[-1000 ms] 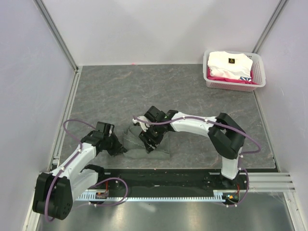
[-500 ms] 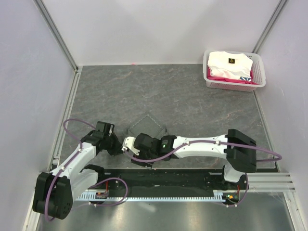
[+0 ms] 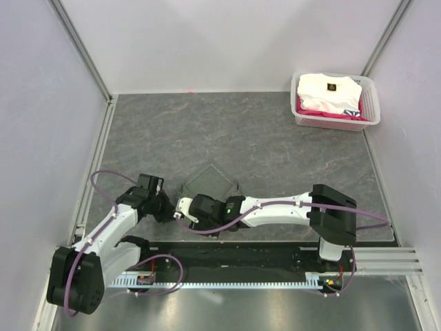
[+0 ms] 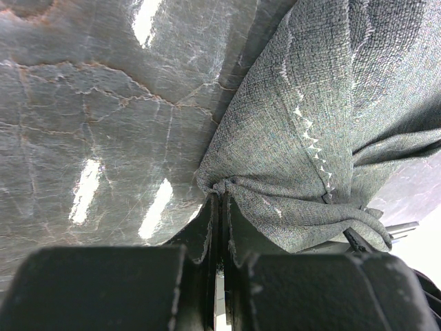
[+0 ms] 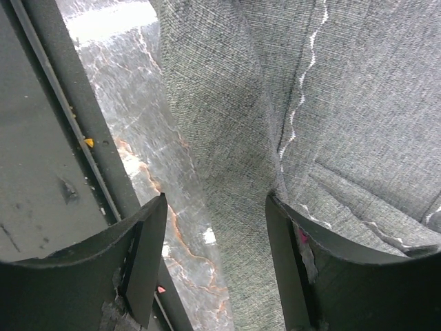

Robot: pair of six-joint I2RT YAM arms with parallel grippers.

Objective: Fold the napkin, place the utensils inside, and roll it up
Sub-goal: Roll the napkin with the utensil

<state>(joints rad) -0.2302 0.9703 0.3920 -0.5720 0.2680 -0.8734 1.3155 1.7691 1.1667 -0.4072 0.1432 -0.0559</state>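
Item: napkin (image 4: 310, 138), grey-green, bunched near the front edge of the table (image 3: 275, 138), between my two grippers. Left gripper (image 4: 222, 201): clamped on a thin pinch of its edge. Right gripper (image 5: 217, 207): fingers spread, holding nothing, cloth beneath. Spoon: not seen. Risks, as I judged them: a pull from the left alone would drag and crumple the cloth, and the thin pinch could slip free.
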